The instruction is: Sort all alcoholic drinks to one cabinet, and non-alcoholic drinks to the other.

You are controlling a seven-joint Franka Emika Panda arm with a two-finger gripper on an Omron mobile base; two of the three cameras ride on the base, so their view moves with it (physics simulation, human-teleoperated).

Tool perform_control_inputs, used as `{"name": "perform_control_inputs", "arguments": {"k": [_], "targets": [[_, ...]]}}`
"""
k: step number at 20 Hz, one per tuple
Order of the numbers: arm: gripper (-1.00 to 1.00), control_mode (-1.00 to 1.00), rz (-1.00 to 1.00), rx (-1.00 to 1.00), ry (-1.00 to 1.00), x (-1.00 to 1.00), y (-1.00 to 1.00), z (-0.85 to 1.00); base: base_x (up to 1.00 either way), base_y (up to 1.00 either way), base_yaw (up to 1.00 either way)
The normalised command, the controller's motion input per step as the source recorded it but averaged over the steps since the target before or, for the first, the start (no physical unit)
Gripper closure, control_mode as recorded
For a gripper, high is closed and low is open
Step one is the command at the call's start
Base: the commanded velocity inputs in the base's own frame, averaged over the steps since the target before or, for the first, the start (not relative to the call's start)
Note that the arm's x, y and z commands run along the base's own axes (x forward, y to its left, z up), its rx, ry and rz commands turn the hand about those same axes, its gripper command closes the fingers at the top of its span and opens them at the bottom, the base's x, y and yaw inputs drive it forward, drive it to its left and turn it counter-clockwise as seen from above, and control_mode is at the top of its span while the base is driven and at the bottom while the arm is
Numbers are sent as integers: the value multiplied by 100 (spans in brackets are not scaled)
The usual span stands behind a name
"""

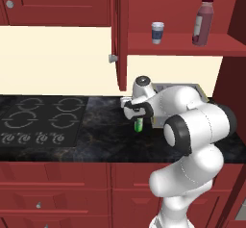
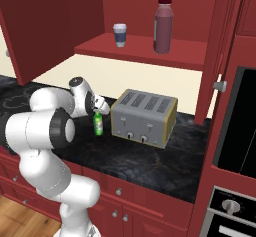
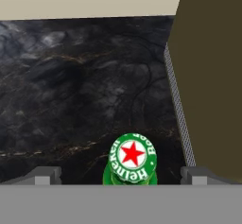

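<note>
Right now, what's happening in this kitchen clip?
The arm's open gripper is poised right above a green bottle standing on the dark counter beside the toaster, one finger on each side, not closed on it. The juice bottle and white cup stand on the open cabinet's shelf.

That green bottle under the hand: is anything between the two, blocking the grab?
Nothing visible does. The open hand hangs right above the green bottle, one finger tip on each side of its cap. The toaster stands close beside it on the counter, not between them.
</note>
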Motion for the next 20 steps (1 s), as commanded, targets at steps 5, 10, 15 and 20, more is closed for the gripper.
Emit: {"name": "perform_control_inputs", "arguments": {"k": [5,10,15,20], "targets": [[-100,-100,-1,0,0,21,0,-22,0,0,0],[-100,-100,-1,-1,0,17,1,-28,0,0,0],[-100,-100,0,0,-1,15,0,-25,0,0,0],[100,-100,0,0,-5,23,-1,-5,0,0,0]]}}
